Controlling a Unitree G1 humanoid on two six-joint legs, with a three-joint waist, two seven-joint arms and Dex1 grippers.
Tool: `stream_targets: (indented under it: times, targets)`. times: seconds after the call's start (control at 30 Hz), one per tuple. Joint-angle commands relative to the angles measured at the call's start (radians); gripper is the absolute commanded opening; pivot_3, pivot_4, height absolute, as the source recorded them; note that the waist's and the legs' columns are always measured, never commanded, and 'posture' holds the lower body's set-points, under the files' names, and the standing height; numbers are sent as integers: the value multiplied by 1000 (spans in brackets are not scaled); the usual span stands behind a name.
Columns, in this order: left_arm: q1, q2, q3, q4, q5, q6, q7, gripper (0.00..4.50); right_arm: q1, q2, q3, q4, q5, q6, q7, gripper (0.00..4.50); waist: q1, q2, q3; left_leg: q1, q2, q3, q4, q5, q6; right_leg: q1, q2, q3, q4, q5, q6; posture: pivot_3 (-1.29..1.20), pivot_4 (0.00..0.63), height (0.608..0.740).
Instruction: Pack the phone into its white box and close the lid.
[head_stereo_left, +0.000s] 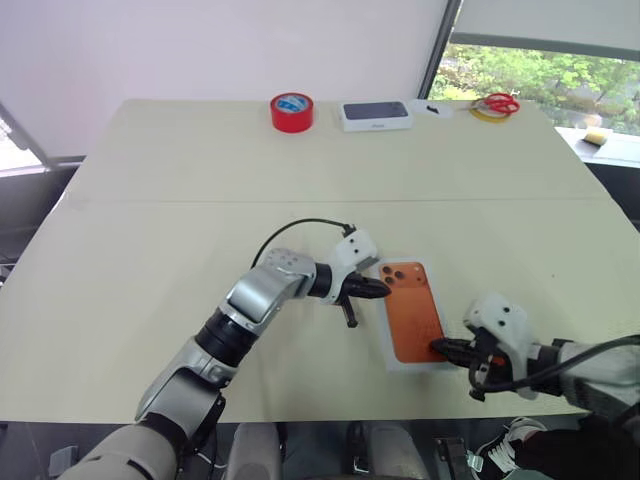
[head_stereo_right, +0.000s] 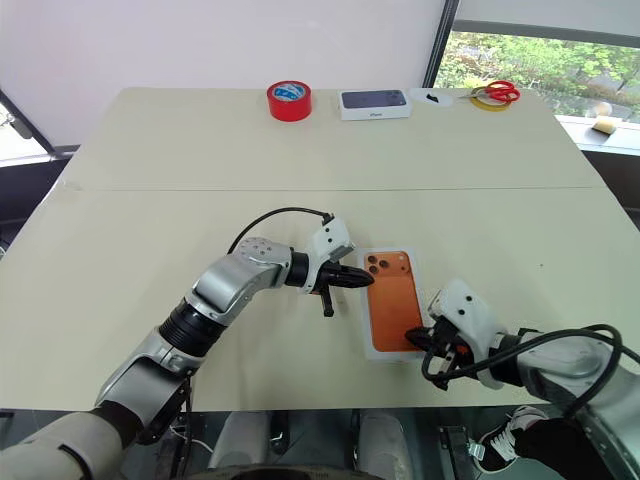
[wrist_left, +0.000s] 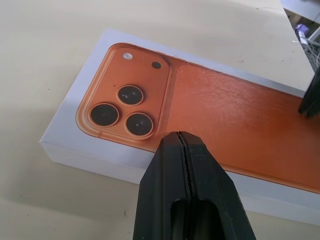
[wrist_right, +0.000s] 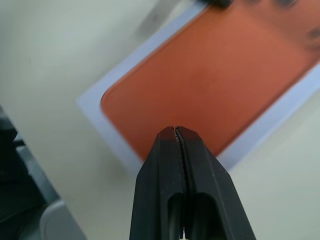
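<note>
Both sets of jaws pinched fully shut, nothing gripped in either. Left gripper (head_stereo_left: 383, 290) has its tips at the lens-end corner of the lid (head_stereo_left: 413, 316), at or just over the edge; can't tell contact for sure. Right gripper (head_stereo_left: 441, 348) sits at the near end of the same lid, tips at its near right edge. My read: closed tips used as pushers, one at each end, to press or square the lid down rather than grasp it

Lid is face up, the printed orange phone picture with three lenses showing in the left wrist view. It sits flat on the worktop (head_stereo_left: 150, 200) in front of the robot, white sides visible all round. The white box and the phone itself aren't separately visible; presumably both are under the lid, so packing looks done and only seating is left. Left wrist view shows no obvious gap along the visible side, but the far side can't be checked

Risk: uneven press at one end could tip the lid or skate the whole box along the worktop

Far edge of the worktop, well apart from the work: red tape roll (head_stereo_left: 292, 111), a dark-topped white box (head_stereo_left: 376, 115), scissors with red handles (head_stereo_left: 496, 104) on a yellow ring. None in the way
</note>
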Motion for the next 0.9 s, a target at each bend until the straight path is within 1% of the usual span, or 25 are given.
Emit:
stream_targets:
  times: [0.03, 0.17, 0.23, 0.3, 0.37, 0.5, 0.6, 0.67, 0.77, 0.9]
  targets:
    - [11, 10, 0, -12, 6, 0, -5, 0, -5, -12, 19, -15, -30, -14, -7, 20, 0, 0, 0, 0, 0, 0, 0, 0, 0, 0, 0, 0, 0, 0, 0, 0, 150, 730]
    - [21, 14, 69, -33, -32, 16, 11, 0, -19, -12, 26, 0, -51, -26, -6, 20, -1, 0, 0, 0, 0, 0, 0, 0, 0, 0, 0, 0, 0, 0, 0, 0, 150, 730]
    - [27, 33, 112, -55, -45, 5, 16, 0, -32, -6, 14, 15, -70, -55, -7, 20, -2, 0, 0, 0, 0, -1, 0, 0, 0, 0, 0, 0, 0, 0, 0, 0, 150, 730]
    - [37, 70, 162, -81, -56, -9, 17, 0, -82, 29, -14, 60, -84, -84, -38, 20, -3, 0, 0, 0, 0, -1, 0, 0, 0, 0, 0, 0, 0, 0, 0, 0, 150, 730]
    - [64, 127, 255, -108, -75, -52, 24, 0, -166, 69, -60, 157, -115, -129, -87, 20, -7, -1, 0, 1, 0, 0, 0, 0, 0, 0, 0, 0, 0, 0, 0, 0, 150, 730]
    - [111, 211, 406, -112, -105, -102, 49, 0, -275, 96, -86, 296, -171, -189, -125, 20, -1, 0, 0, 1, 0, 1, -1, 0, 0, -1, 0, 0, 1, 0, 0, 0, 150, 730]
    - [181, 282, 519, -120, -119, -123, 69, 0, -316, 111, -102, 395, -201, -279, -106, 20, 2, 0, 0, 1, 0, 1, -1, 0, 0, 0, 0, 0, 0, 0, 0, 0, 150, 730]
    - [217, 316, 555, -129, -123, -129, 73, 0, -329, 114, -99, 430, -209, -312, -91, 20, 0, 0, 0, 0, 0, 2, -1, 0, 0, 0, -1, 0, 0, 0, 0, 0, 150, 730]
    - [297, 366, 606, -163, -136, -124, 75, 0, -348, 133, -111, 465, -177, -347, -49, 20, -2, 0, 0, 1, 0, 2, -1, 0, -1, 0, 0, 0, 1, 0, 0, 0, 150, 730]
    - [373, 404, 657, -185, -142, -123, 89, 0, -355, 155, -107, 461, -143, -355, -2, 20, -1, 0, 0, 1, 1, 2, -1, 0, -1, 0, 0, 0, 1, 0, 0, 0, 150, 730]
